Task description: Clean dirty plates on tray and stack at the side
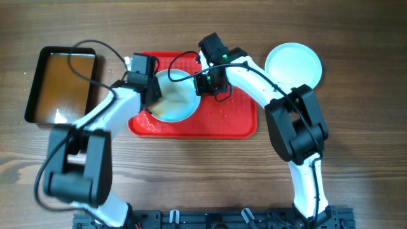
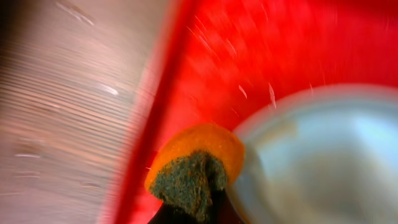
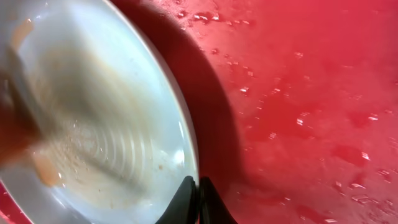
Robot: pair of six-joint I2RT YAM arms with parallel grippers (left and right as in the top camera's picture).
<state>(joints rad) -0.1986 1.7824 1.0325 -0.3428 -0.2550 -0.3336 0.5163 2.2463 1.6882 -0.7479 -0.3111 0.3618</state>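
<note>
A round, glossy white plate (image 3: 106,112), brown-streaked, is pinched at its rim by the right claw (image 3: 198,202); a coarse green-faced orange sponge (image 2: 199,165) is clamped in the left claw (image 1: 151,92).

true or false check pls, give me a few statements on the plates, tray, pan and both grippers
1. The left gripper holds an orange and green sponge. True.
2. The plate on the red tray is spotless. False: brownish smears show on it.
3. The right gripper is shut on that plate's rim. True.
4. The black pan sits on the tray. False: it rests on the table, beside the tray on the left arm's side.
5. Another white plate lies on the table, off the tray on the right arm's side. True.
</note>
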